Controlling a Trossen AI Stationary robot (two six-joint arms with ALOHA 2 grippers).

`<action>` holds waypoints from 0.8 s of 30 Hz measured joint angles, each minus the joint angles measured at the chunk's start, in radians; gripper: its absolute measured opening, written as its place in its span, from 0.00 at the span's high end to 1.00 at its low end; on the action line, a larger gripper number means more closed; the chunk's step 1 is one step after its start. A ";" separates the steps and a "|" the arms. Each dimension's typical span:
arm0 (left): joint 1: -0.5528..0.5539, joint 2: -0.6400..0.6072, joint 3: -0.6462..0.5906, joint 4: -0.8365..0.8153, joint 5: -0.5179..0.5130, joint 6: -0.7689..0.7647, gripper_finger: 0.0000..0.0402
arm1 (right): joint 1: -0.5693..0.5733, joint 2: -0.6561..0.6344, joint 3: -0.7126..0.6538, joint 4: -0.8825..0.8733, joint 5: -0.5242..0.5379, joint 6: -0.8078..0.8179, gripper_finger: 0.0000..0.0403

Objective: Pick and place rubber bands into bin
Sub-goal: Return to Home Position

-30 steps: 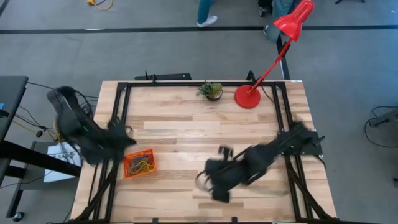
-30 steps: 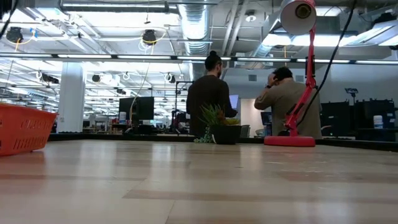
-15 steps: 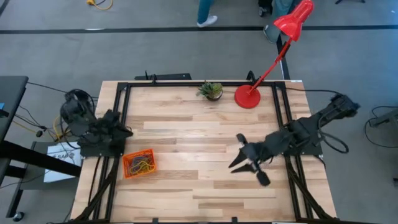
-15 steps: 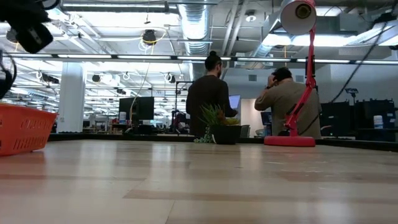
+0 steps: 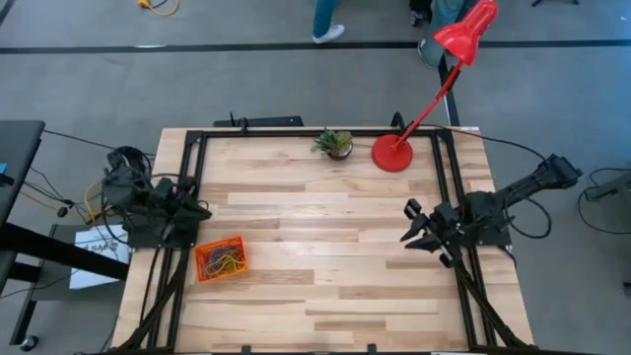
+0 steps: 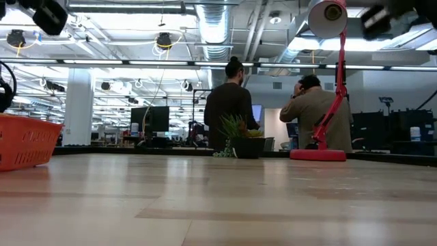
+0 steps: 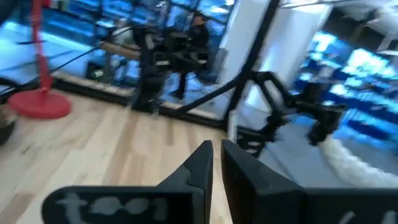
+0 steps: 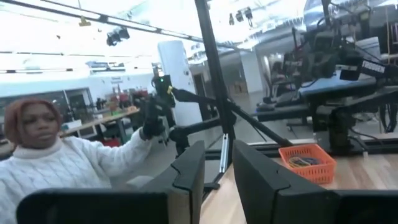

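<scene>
My right gripper (image 5: 411, 225) hangs over the table's 3 o'clock edge with its fingers (image 8: 189, 165) parted and nothing between them. My left gripper (image 5: 199, 209) sits at the 9 o'clock edge, fingers (image 7: 198, 163) drawn nearly together on nothing. The bin (image 5: 221, 258) stands at about 8 o'clock on the table (image 5: 296, 222), just below my left gripper in the high view and apart from it. The rubber bands (image 5: 226, 262) lie inside it in a tangle of yellow and greyish purple. The table is pale wood planking inside a black frame. A small potted plant (image 5: 334, 144) stands at 12 o'clock and a red lamp's round base (image 5: 391, 154) at 1 o'clock, just beside it. Beyond the far edge, two people (image 6: 229, 109) stand with their backs turned in an open workshop under ceiling ducts and strip lights. A person in a white sweater (image 8: 59, 171) shows past my right fingers. A white label (image 8: 373, 63) on dark equipment there is too blurred to read.
</scene>
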 joint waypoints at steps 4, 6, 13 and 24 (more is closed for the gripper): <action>0.001 0.000 -0.060 0.058 -0.042 -0.011 0.95 | -0.002 -0.072 -0.095 0.046 0.000 0.000 0.81; 0.001 0.000 -0.091 0.123 -0.040 0.010 0.95 | -0.006 -0.097 -0.123 0.045 0.000 0.000 0.81; 0.001 0.001 -0.257 0.346 0.062 0.076 0.95 | -0.021 -0.130 -0.131 0.026 -0.001 -0.001 0.81; 0.139 0.001 -0.454 0.604 0.289 0.096 0.95 | -0.081 -0.128 -0.132 0.005 -0.001 -0.002 0.81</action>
